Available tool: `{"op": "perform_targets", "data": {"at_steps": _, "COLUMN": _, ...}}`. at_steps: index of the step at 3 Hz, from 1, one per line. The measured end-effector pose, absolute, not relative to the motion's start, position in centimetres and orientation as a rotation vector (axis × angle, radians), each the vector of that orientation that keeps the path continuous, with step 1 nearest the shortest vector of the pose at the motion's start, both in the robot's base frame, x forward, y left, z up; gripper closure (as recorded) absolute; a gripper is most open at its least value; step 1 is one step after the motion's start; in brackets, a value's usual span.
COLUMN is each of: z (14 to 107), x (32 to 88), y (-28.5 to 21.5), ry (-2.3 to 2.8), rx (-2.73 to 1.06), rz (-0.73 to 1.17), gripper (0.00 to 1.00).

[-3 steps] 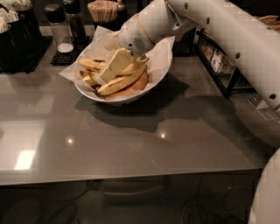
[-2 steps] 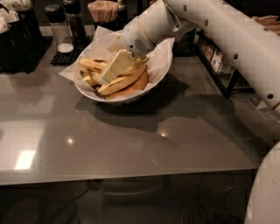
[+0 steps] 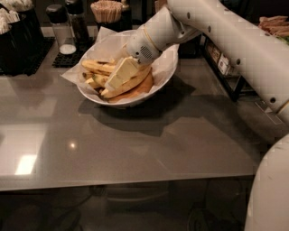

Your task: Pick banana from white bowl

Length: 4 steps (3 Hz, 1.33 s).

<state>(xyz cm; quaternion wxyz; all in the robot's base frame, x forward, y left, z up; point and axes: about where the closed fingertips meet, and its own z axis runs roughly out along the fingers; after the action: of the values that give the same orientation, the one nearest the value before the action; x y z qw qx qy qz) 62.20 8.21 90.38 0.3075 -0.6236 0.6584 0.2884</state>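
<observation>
Change since the earlier frames: slight. The gripper (image 3: 118, 76) remains down inside the white bowl (image 3: 128, 102), on top of the fruit, and appears marginally lower than a second ago. The bowl and its contents have not shifted.

The banana (image 3: 138, 80), long, curved and marked with dark blotches, lies directly beneath the gripper and runs from under its tip out toward the wrist side, inside the bowl near the front rim. The gripper's pale wedge rests against the banana's upper face; contact is apparent. The gripper is still spread wide, though whether it is closing cannot be told, and no lift of the fruit is visible.

A second, more orange banana (image 3: 135, 93) lies just below the first, against the bowl's front wall. Further bananas (image 3: 97, 66) sit beside the gripper on the side away from the arm. Crinkled white paper (image 3: 165, 63) lines the bowl and rises behind the gripper.

The white arm (image 3: 216, 27) comes in from behind the gripper, sloping down into the bowl. The bowl stands on a grey table (image 3: 135, 149). Beyond the gripper, past the bowl, stand shakers (image 3: 58, 27) and a holder of wooden sticks (image 3: 106, 11).
</observation>
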Motion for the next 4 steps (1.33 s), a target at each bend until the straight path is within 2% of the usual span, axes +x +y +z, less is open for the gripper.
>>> {"op": "perform_targets", "data": {"at_steps": 1, "z": 89.1, "x": 62.1, "y": 7.7, "ry": 1.776, "rx": -1.635, "rz": 0.779, "gripper": 0.28}}
{"op": "perform_targets", "data": {"at_steps": 2, "z": 89.0, "x": 62.1, "y": 7.5, "ry": 1.779, "rx": -1.631, "rz": 0.780, "gripper": 0.46}}
{"op": "perform_targets", "data": {"at_steps": 4, "z": 91.8, "x": 61.5, "y": 6.0, "ry": 1.718, "rx": -1.595, "rz": 0.715, "gripper": 0.92}}
